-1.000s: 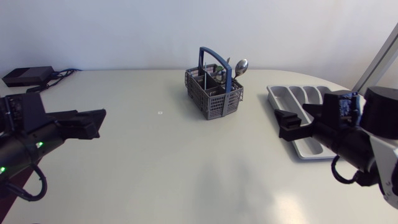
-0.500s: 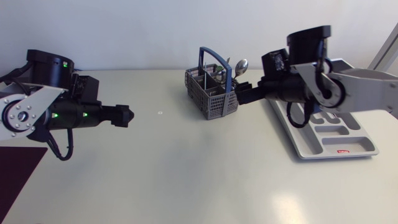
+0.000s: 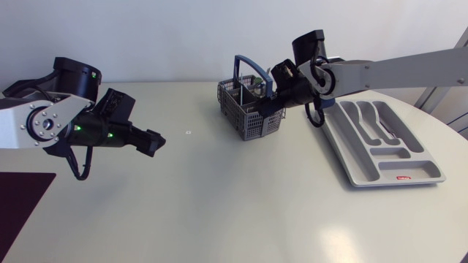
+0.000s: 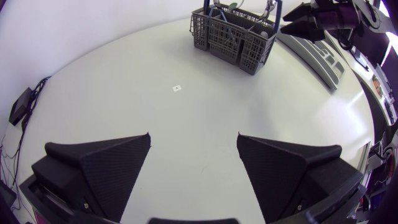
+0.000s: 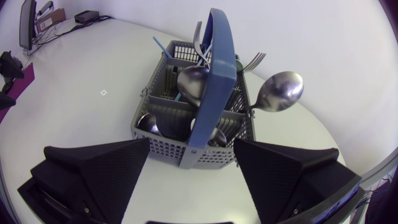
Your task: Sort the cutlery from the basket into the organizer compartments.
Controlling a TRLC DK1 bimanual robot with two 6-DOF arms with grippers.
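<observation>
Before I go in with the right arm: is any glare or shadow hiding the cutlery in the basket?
Head view: glare sits on the bare table, far from the basket. Right wrist view: the spoon glints but reads plainly; the blue handle, not shadow, hides the middle. Left wrist view: even light.

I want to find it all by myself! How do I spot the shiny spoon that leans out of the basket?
Find the grey basket with the blue handle on the white table. The spoon stands on one side of that handle. Only its round bowl leans out past the basket's wall; the other spoons stay inside.
</observation>
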